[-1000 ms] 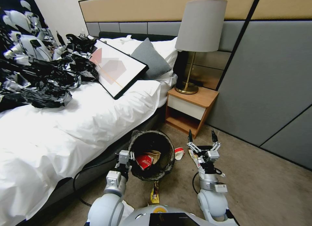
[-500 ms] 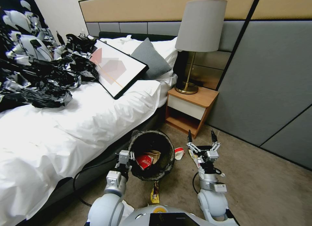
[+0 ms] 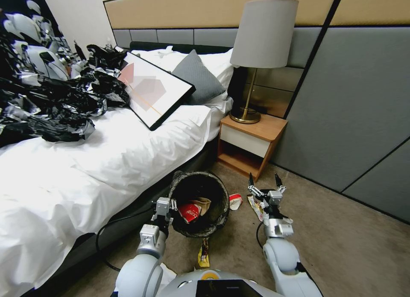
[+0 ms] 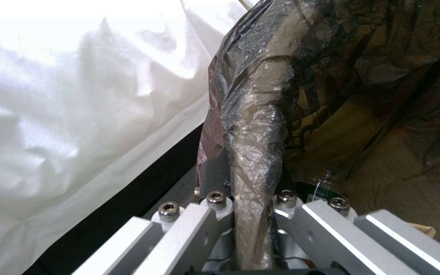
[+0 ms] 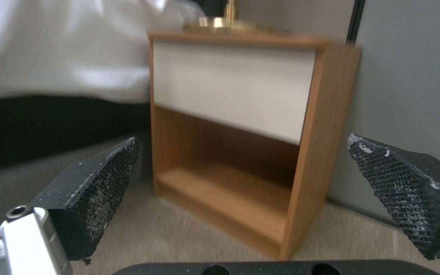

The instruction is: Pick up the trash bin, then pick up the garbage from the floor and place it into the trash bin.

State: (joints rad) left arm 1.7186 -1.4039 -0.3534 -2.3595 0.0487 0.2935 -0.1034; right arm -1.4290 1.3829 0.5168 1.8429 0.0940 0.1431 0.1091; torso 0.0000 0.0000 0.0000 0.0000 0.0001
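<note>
Trash bin (image 3: 199, 203) beside bed (image 3: 106, 160)

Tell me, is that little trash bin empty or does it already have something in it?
Not empty. The trash bin, held at its rim by the left hand, already contains a red-and-white wrapper and a brown scrap.

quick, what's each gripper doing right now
Left gripper: shut on the trash bin rim.
Right gripper: open, holding nothing.

The trash bin (image 3: 199, 203) wears a crinkled brown-black liner; a red wrapper (image 3: 189, 212) lies inside, a yellow packet (image 3: 204, 253) on beige carpet (image 3: 341, 246), beside white bedding (image 3: 106, 160).
</note>
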